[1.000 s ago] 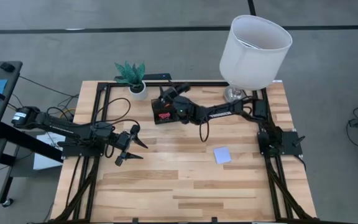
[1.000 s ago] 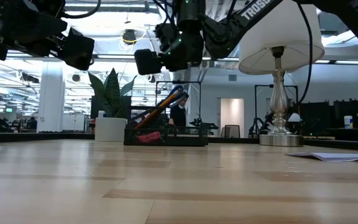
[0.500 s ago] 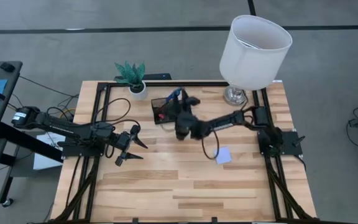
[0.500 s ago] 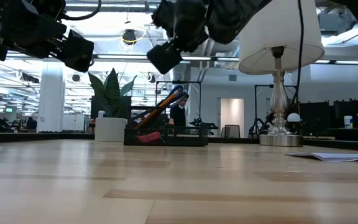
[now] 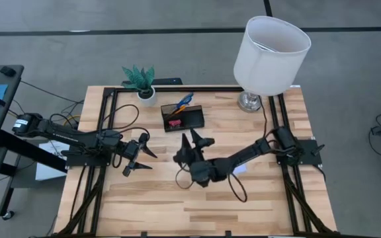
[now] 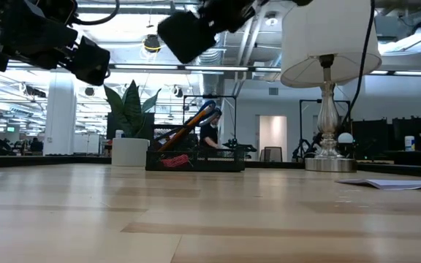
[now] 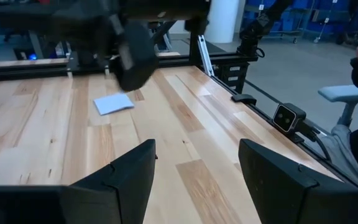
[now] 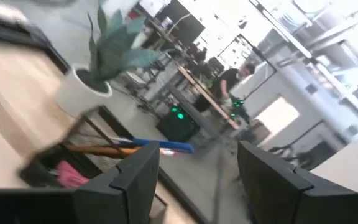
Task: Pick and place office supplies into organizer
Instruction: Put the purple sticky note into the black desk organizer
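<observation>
The black organizer stands at the far middle of the table and holds orange pencils, blue-handled scissors and a pink eraser. The pale blue note pad lies flat on the wood right of centre; in the high view my right arm crosses over it. My right gripper hovers open and empty above mid-table, on the near side of the organizer and pointing toward it. My left gripper waits open and empty at the left.
A white plant pot stands left of the organizer at the far edge. A lamp with a big white shade stands at the far right, its base on the table. Bare wood lies toward the near edge.
My right gripper has swung from above the organizer toward the table's near edge, out over mid-table, rolling about its own axis as it went. It stays open and empty. The organizer, covered by it before, now shows in full from above.
</observation>
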